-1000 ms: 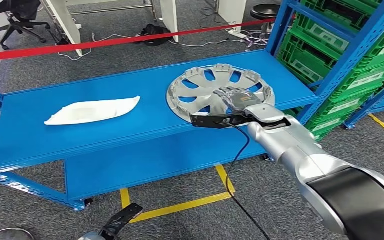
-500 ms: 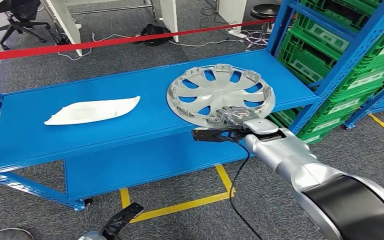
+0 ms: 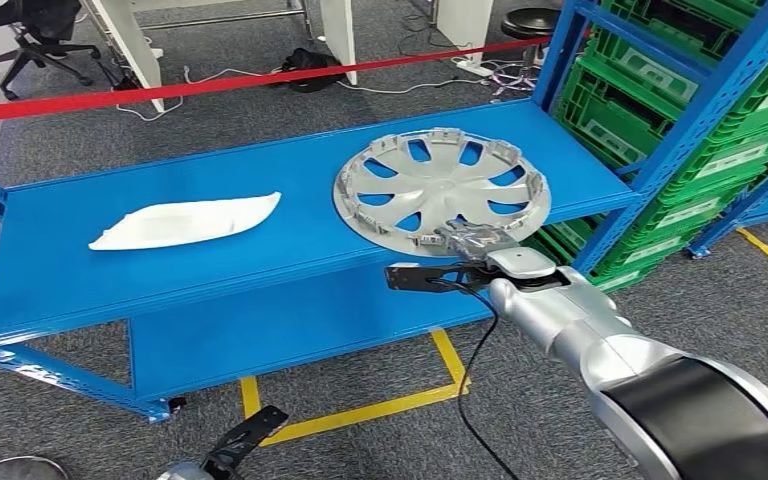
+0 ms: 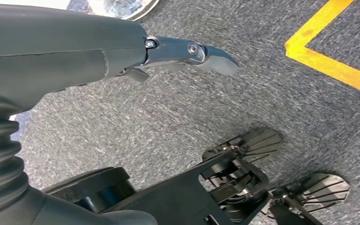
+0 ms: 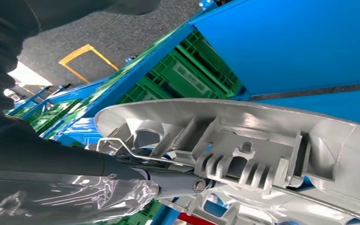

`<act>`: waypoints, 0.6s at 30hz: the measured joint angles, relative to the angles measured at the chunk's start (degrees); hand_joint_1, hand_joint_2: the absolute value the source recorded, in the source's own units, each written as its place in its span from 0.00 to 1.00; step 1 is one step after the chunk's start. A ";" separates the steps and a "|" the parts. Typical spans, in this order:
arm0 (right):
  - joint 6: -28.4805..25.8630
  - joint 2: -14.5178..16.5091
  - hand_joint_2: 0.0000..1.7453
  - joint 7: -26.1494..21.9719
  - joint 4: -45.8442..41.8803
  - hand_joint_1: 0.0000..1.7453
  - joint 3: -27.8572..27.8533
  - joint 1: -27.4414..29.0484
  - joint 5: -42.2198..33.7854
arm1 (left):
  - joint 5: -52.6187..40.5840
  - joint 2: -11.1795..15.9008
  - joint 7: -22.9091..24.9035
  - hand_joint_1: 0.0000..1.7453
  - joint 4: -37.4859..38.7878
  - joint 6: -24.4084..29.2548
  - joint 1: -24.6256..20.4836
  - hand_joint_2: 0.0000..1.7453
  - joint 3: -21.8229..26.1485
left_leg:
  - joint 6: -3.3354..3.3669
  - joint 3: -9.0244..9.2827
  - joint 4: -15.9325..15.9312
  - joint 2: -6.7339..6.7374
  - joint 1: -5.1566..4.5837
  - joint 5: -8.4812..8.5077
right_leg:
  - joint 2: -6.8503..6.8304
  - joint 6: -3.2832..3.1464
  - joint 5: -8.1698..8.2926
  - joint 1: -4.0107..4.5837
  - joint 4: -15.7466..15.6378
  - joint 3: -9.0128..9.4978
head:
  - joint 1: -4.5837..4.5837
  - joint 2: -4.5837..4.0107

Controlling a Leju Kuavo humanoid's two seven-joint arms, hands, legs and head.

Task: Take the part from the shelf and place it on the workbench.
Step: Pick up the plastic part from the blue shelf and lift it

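- Silver wheel cover (image 3: 441, 188) lies flat, inner side up, on the blue workbench (image 3: 80, 285), at its right end; the near rim hangs slightly over the front edge.
- Right hand (image 3: 472, 240) sits at the near rim of the wheel cover, at the workbench front edge, fingers (image 3: 457, 236) over the rim.
- Right wrist view: wheel cover (image 5: 243, 140) rim ribs and clips seen close, a grey finger (image 5: 178, 182) of the right hand (image 5: 70, 183) lies against the rim's inner wall; hand partly wrapped in clear plastic.
- Cannot tell whether the right hand is grasping the rim or just touching it; the finger ends are hidden by the rim.
- Black bracket with a cable juts from the right wrist toward the left, just in front of the workbench edge.
- White curved part (image 3: 184, 221) lies on the left half of the workbench, well apart from the wheel cover.
- Left hand (image 4: 187, 51) hangs low over grey carpet, holding nothing, fingers stretched out; a yellow floor line (image 4: 330, 56) is near it.
- Blue rack (image 3: 705, 110) with green crates (image 3: 660, 90) stands at the right end of the workbench.
- Red tape barrier (image 3: 260, 80) runs beyond the far edge; a black office chair (image 3: 30, 40) sits at the far left.
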 joint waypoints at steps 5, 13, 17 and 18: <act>-2.64 0.00 1.00 1.00 0.02 1.00 -0.26 0.70 0.12 | -0.02 -0.03 0.01 0.00 0.00 -0.05 0.01 1.00 -0.05 | 0.00 0.00 0.00 0.00 0.00 0.00 | 0.00 0.00 0.00 0.00 -0.02 0.00 | 0.00 0.00; -5.98 -0.04 1.00 1.09 0.25 1.00 -1.15 1.11 -0.33 | -0.07 -0.10 0.00 0.00 0.00 -0.11 0.05 1.00 -0.80 | 0.00 0.00 0.00 0.00 -0.01 0.00 | 0.01 0.00 0.00 0.00 -0.04 0.01 | 0.00 0.00; -6.61 -0.13 1.00 0.71 0.32 1.00 -1.71 1.24 -0.46 | -0.07 -0.13 0.01 0.00 0.00 -0.08 0.07 1.00 -0.90 | 0.01 0.01 0.00 0.00 -0.03 -0.01 | 0.01 0.00 0.00 0.00 -0.05 0.01 | 0.00 0.00; -6.67 -0.13 1.00 0.68 0.32 1.00 -1.75 1.25 -0.50 | -0.06 -0.13 0.01 0.00 0.00 -0.07 0.08 1.00 -0.90 | 0.01 0.01 0.00 0.00 -0.04 -0.01 | 0.01 0.00 0.00 0.00 -0.05 0.01 | 0.00 0.00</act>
